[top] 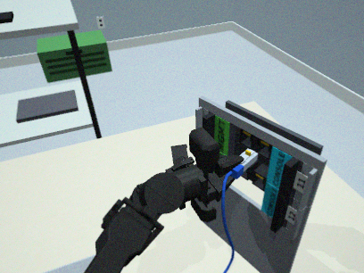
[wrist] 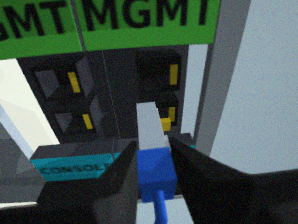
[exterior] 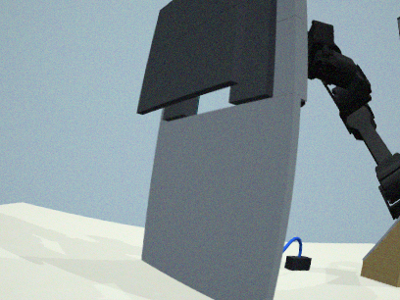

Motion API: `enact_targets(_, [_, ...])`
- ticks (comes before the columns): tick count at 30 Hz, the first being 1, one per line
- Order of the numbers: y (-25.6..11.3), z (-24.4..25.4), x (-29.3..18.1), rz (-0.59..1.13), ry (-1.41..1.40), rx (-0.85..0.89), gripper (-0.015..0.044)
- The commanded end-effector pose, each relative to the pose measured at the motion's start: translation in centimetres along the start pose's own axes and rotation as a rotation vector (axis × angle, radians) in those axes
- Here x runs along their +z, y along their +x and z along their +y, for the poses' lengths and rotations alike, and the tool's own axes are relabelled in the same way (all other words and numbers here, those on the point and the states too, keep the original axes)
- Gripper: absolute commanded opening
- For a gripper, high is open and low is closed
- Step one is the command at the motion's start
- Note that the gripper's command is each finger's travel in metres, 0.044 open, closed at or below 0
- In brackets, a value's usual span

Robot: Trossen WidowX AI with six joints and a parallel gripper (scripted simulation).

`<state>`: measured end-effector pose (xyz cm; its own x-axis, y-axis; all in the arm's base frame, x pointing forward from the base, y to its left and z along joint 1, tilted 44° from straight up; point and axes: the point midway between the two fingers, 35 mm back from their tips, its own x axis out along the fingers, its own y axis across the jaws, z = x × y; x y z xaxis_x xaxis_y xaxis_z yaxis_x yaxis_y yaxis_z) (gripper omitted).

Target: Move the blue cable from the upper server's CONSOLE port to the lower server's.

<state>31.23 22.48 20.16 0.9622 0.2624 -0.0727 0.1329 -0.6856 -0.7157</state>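
Blue-booted plug [top: 247, 161] [wrist: 155, 170] between the claw's [top: 228, 171] [wrist: 154, 165] closed-in fingers, clear tip projecting beyond

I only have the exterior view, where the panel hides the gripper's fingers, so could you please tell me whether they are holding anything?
Observer: Yes, the gripper is shut on the plug.
Operator: Thank you. Could you tell me what colour the CONSOLE labels are?
Observer: The CONSOLE labels are teal.
Operator: And the MGMT labels, please?
Observer: The MGMT labels are green.
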Motion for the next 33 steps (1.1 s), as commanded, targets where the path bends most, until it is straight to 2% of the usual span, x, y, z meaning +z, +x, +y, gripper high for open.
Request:
enact_targets(1, [-0.3,-0.4,-0.1,0.005,0.011,-0.012,0.0])
enact_targets(33, [-2.0,-0.4,0.7,0.004,0.011,-0.012,0.0])
